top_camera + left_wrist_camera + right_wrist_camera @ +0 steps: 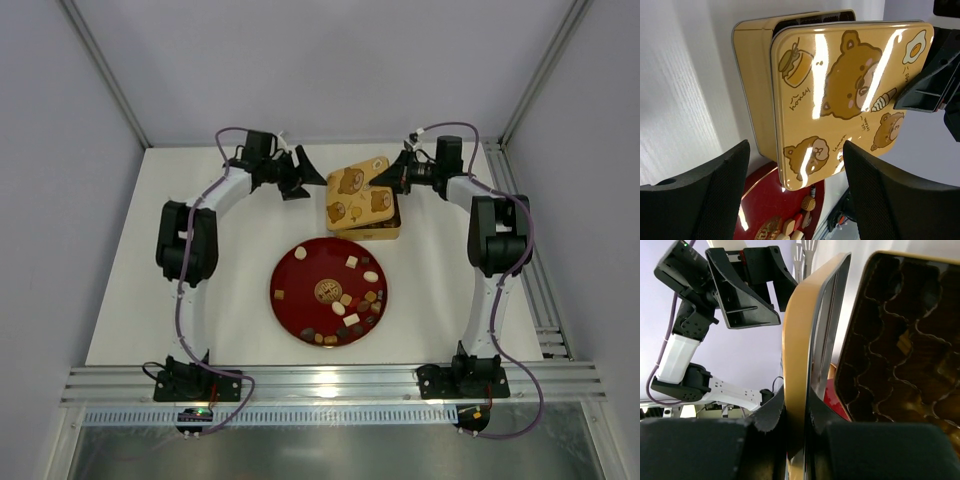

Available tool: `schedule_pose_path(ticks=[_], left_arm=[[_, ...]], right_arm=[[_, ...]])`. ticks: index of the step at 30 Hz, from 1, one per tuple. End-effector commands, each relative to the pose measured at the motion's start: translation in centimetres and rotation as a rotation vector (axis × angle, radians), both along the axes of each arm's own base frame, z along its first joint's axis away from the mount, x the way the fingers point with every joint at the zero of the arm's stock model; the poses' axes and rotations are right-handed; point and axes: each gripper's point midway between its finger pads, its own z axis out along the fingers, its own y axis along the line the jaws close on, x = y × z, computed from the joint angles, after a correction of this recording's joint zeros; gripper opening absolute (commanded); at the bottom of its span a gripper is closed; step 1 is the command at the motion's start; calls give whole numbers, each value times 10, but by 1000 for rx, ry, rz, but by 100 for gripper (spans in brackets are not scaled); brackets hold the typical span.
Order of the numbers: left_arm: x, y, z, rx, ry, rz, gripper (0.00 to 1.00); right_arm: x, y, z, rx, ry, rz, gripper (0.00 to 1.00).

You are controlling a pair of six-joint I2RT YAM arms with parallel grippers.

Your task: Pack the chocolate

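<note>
The bite-sized chocolates, in dark brown, caramel and cream, all lie on the round glossy red plate at the middle of the white tabletop. Most are crowded toward the plate's near-right rim, and a few sit apart nearer its far side. None is packed yet.

Just beyond the plate, toward the far edge, stands the square gold metal tin. Its dark moulded tray shows bare. The right claw is pinched narrow on one edge of the glossy gold lid printed with bears, holding it tilted up over the tin. The left claw hangs wide and holds nothing, close beside the lid's other side.

Each chocolate is likely light and stiff but easily chipped or scuffed, with a smooth skin. The round and oval ones may roll or squirt out of a hard pinch. A gentle grip from above across the narrow sides looks best, starting with the lone pieces, where the fingers have room. The thin lid looks slippery, so a grip by one edge could let it swing.
</note>
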Motion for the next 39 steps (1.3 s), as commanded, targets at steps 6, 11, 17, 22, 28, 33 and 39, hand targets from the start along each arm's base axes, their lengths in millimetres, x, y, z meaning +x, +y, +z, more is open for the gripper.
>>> schedule_pose_path(ticks=[6, 11, 17, 22, 28, 33, 39], left_arm=[[11, -22, 4, -17, -82, -40, 73], [8, -27, -6, -9, -67, -48, 73], [5, -33, -12, 1, -60, -55, 73], [2, -38, -20, 18, -47, -53, 73], [0, -47, -30, 33, -31, -57, 72], [-1, -51, -37, 42, -20, -58, 72], [-1, -54, -41, 46, -16, -60, 72]], right_arm=[[6, -21, -9, -59, 3, -11, 4], [10, -25, -16, -61, 20, -24, 5], [13, -28, -28, -78, 46, -34, 13], [14, -33, -35, -88, 61, -49, 21], [15, -40, -37, -93, 63, -68, 27], [17, -46, -39, -100, 69, -86, 27], [18, -52, -42, -130, 73, -112, 27]])
